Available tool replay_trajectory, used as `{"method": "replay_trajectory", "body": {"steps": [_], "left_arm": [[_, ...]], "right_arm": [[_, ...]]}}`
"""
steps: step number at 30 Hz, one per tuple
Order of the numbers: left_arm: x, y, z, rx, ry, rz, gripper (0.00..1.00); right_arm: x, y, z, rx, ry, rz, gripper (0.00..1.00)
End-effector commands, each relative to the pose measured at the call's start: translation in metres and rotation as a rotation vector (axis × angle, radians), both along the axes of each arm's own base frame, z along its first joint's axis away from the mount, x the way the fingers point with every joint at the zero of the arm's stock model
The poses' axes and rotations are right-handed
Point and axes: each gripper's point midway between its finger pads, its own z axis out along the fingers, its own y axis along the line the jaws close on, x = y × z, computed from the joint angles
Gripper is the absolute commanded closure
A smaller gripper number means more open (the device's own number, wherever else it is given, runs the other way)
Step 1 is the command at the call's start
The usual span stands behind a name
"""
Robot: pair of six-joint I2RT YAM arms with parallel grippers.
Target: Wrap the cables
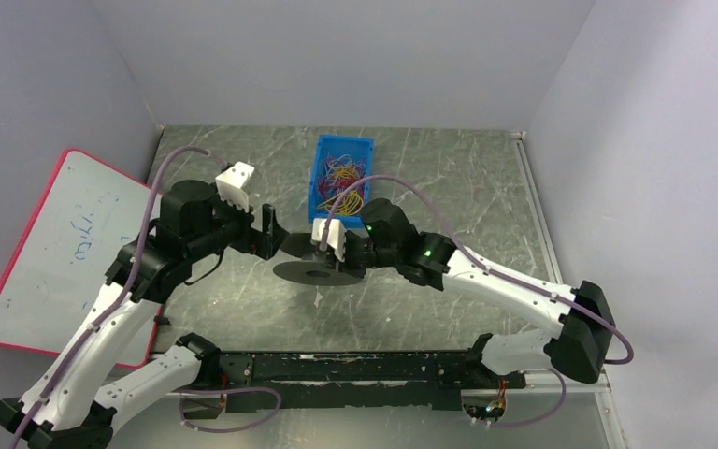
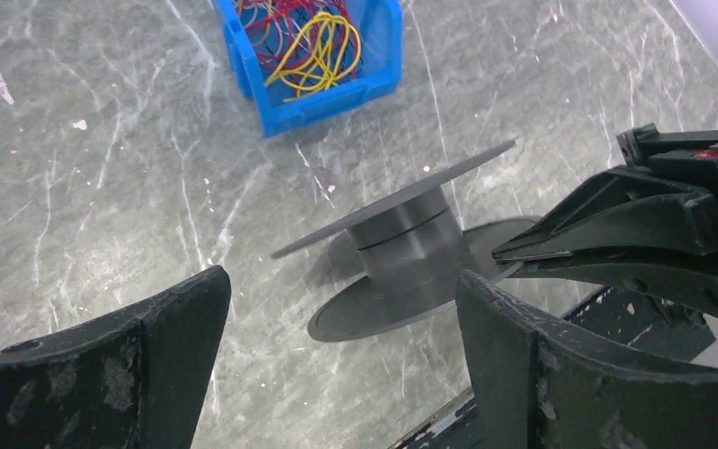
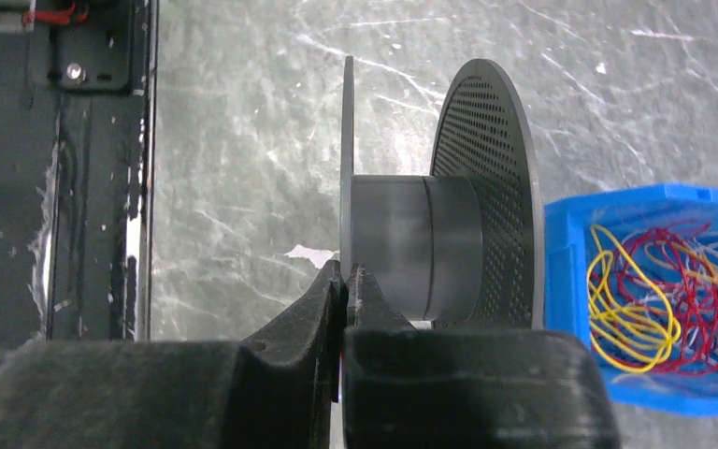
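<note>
while the right gripper (image 3: 345, 277) pinches a flange of the spool (image 3: 413, 249), the left gripper (image 2: 341, 281) gapes wide beside it.
cables (image 2: 318, 47) lie tangled in the blue bin (image 2: 323, 108) beyond.

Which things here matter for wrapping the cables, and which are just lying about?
For the job: cables in the blue bin; spool, its flange pinched by the right pincer; open left pincer.
Lying about: whiteboard; black rail at the near edge.
</note>
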Motion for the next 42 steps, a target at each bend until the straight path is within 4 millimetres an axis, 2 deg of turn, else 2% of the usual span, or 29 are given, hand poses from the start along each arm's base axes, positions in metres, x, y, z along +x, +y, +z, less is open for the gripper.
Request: {"method": "replay_trajectory", "body": {"steps": [1,9,12,18,24,29,34,42], "left_arm": [[-0.007,-0.016,-0.007,-0.017,0.021,-0.102,0.09],[-0.016,-0.038,-0.029,-0.035,0.11,-0.228,0.15],[-0.014,-0.038,-0.036,-0.007,0.122,-0.213,0.17],[-0.015,-0.046,-0.05,0.024,0.161,-0.235,0.24],[-0.012,-0.053,-0.077,0.08,0.224,-0.233,0.3],[-0.008,-0.057,-0.085,0.106,0.243,-0.239,0.34],[-0.009,-0.062,-0.094,0.121,0.269,-0.255,0.42],[-0.01,-0.067,-0.105,0.141,0.293,-0.268,0.54]], "right_arm": [[-0.008,0.014,0.019,0.001,-0.154,0.217,1.0],[-0.022,0.012,0.007,-0.085,-0.118,0.37,1.0],[-0.027,0.009,0.005,-0.106,-0.072,0.407,1.0],[-0.026,0.001,0.008,-0.104,0.012,0.44,1.0],[-0.026,0.0,0.007,-0.098,0.023,0.455,1.0],[-0.028,0.001,0.006,-0.085,0.023,0.47,1.0],[-0.027,0.002,0.005,-0.079,0.019,0.471,1.0],[-0.018,0.007,0.003,-0.081,0.009,0.431,1.0]]}}
